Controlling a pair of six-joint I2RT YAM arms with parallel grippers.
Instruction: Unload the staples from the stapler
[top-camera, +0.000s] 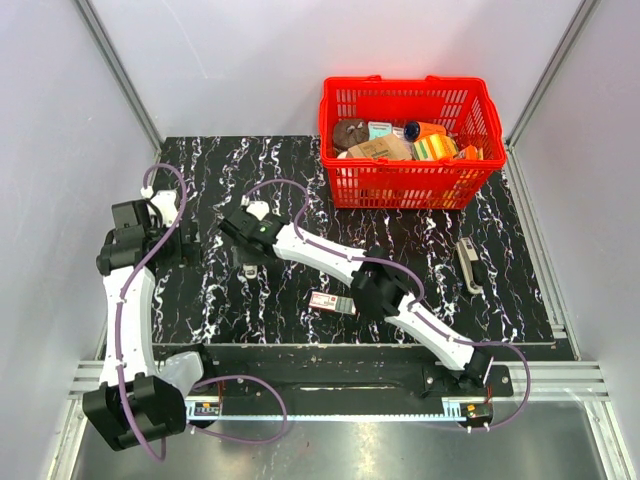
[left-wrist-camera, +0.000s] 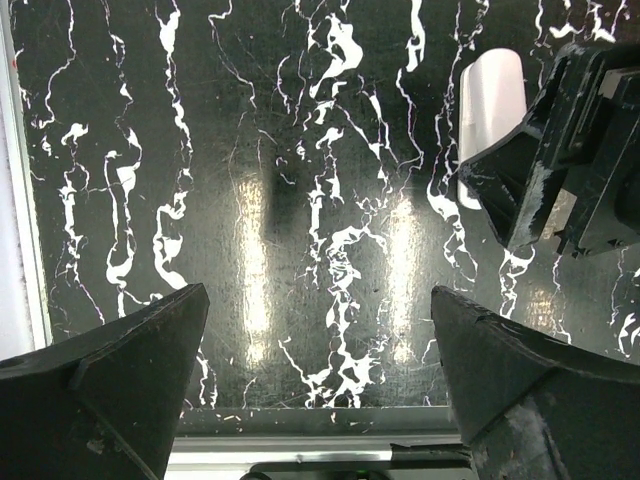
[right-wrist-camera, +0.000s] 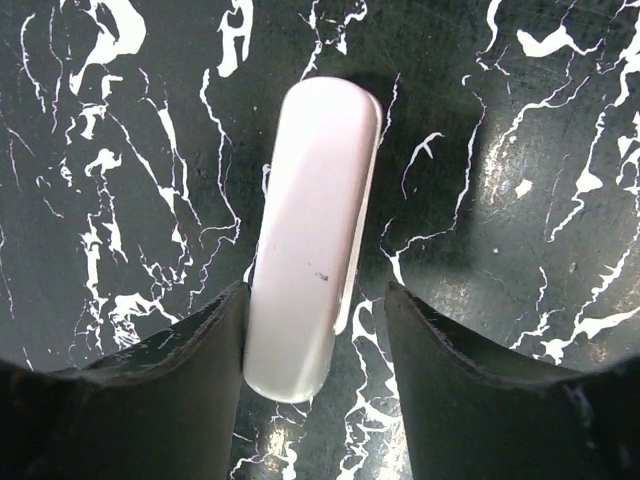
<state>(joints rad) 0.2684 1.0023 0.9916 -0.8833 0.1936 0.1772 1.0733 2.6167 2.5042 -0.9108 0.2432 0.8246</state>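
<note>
A white stapler (right-wrist-camera: 310, 200) lies flat on the black marble table. In the top view it is a small pale shape (top-camera: 249, 269) left of centre. My right gripper (right-wrist-camera: 315, 290) is open and straddles the stapler's near end. Its left finger (right-wrist-camera: 190, 370) touches the stapler's side and its right finger (right-wrist-camera: 470, 380) stands a gap away. My left gripper (left-wrist-camera: 318, 295) is open and empty over bare table at the left (top-camera: 190, 242). In the left wrist view the stapler (left-wrist-camera: 490, 100) and the right gripper (left-wrist-camera: 560, 140) show at the upper right.
A red basket (top-camera: 410, 185) full of small goods stands at the back right. A small red-and-white box (top-camera: 331, 303) lies near the front centre. A grey elongated tool (top-camera: 468, 264) lies at the right. The table's front rail (left-wrist-camera: 320, 430) is just below the left gripper.
</note>
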